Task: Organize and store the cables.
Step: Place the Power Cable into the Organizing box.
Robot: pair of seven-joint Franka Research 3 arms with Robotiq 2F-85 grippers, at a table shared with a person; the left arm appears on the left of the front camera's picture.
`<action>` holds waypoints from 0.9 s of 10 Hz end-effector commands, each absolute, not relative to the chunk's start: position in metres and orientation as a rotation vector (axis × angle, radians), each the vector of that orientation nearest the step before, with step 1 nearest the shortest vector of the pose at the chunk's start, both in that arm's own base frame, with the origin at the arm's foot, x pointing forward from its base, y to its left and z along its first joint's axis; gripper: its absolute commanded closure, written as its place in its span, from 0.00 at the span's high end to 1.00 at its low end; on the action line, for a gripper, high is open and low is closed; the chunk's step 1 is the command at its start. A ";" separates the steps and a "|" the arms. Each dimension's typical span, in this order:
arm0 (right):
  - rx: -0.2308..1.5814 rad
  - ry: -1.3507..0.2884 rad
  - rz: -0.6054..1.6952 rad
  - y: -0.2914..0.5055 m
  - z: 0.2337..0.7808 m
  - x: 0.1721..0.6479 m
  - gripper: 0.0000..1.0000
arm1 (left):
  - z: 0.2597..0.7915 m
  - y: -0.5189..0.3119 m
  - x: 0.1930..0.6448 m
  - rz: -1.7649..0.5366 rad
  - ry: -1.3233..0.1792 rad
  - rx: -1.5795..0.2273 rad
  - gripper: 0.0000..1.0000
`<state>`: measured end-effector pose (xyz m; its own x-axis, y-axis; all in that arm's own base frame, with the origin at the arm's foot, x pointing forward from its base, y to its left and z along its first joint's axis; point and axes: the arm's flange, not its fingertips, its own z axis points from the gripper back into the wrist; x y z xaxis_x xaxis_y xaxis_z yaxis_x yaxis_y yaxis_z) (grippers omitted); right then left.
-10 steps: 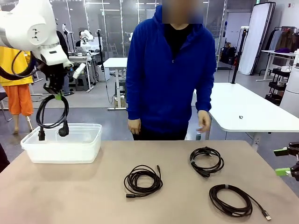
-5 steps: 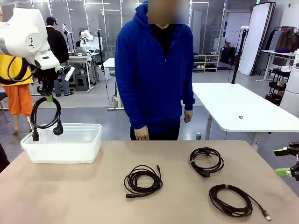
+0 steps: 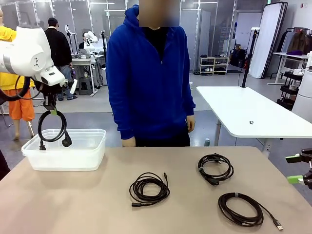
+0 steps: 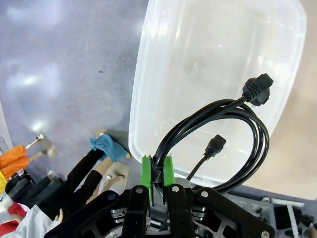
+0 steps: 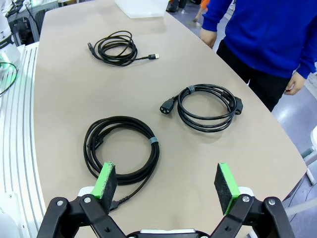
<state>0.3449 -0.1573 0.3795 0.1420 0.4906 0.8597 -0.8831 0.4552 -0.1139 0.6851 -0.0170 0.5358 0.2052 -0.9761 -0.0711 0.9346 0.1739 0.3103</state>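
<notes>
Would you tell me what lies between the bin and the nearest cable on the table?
Nothing: in the front view, bare table separates bin and cable.

**A:** What shifts on the left side?

**B:** The left gripper (image 3: 51,111) sinks and drifts a touch toward the table's left edge. The white arm behind it now sits lower. The coiled cable (image 3: 51,127) pinched in it comes down too, after a brief swing outward. Its plugs now hang slightly lower over the clear bin (image 3: 73,161) at the far left corner.

**A:** And the person?

**B:** The person (image 3: 146,83) sidesteps along the far edge toward the robot's left and ends nearer the bin. The hand (image 3: 190,123) on the robot's right side travels along.

**A:** Background?

**B:** The arm's drop uncovers a bystander in black (image 3: 57,46) behind it.
</notes>
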 end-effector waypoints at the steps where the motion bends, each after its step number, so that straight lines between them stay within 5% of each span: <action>1: 0.473 -0.989 1.035 -0.157 0.380 0.346 1.00 | 0.513 -0.013 0.684 -1.316 -0.143 0.329 0.11; 9: 0.473 -0.989 1.035 -0.157 0.380 0.346 1.00 | 0.425 0.001 0.684 -1.207 -0.101 0.219 0.11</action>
<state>0.3449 -0.1572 0.3795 0.1420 0.4906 0.8597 -0.8831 0.4552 -0.1139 0.6892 0.0005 0.4278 0.3324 -0.9413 -0.0584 0.9228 0.3117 0.2266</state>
